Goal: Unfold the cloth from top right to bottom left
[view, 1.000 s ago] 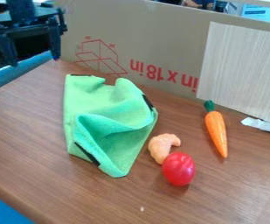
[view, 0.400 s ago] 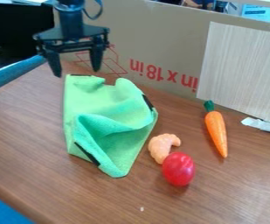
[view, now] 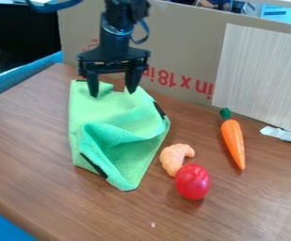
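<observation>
The black two-finger gripper (view: 113, 94) is hanging over the far edge of the soft, light-green cloth (view: 119, 110), its fingers standing well apart with nothing between them. That spread is presumably serving a pinch: the tips are pointing down at the raised folds, where loose fabric is offering something to catch. Whether they are touching it, I cannot tell.

The cloth is lying crumpled on the brown wood-grain table (view: 34, 188), left of the toys, its near part doubling into a deep fold and its dark edge strips facing different ways — so it is needing a grip on the upper layer alone. Catching both layers would be risking a drag rather than an unfolding.

The curved, pale-orange plastic toy (view: 173, 157) and the glossy red oval toy (view: 192, 182) are resting beside the cloth's lower right, with the orange plastic carrot (view: 234, 141) lying farther right. A pull toward bottom left would be leading away from them — sensibly enough.
</observation>
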Controlling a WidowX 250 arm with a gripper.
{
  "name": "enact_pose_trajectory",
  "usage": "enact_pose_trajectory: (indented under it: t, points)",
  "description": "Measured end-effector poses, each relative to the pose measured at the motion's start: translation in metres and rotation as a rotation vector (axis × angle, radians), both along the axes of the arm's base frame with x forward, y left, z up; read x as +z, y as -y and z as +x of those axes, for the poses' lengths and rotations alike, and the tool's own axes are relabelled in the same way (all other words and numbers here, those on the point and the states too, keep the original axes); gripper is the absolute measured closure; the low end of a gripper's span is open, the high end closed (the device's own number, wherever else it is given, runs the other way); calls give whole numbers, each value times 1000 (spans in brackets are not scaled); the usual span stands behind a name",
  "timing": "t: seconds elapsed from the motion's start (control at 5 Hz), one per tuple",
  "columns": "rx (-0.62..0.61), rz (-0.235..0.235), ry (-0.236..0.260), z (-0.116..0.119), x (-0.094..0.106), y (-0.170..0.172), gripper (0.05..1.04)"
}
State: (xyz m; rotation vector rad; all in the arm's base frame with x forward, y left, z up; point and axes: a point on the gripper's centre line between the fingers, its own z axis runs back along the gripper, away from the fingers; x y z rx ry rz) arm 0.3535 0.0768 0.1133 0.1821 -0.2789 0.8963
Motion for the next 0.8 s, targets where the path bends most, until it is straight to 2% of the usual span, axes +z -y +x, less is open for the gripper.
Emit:
enact_pose_trajectory:
  t: [0.4,0.8]
  points:
    - [45,35,-31,29,-10,23,84]
    - [58,67,-71,41,-27,37,84]
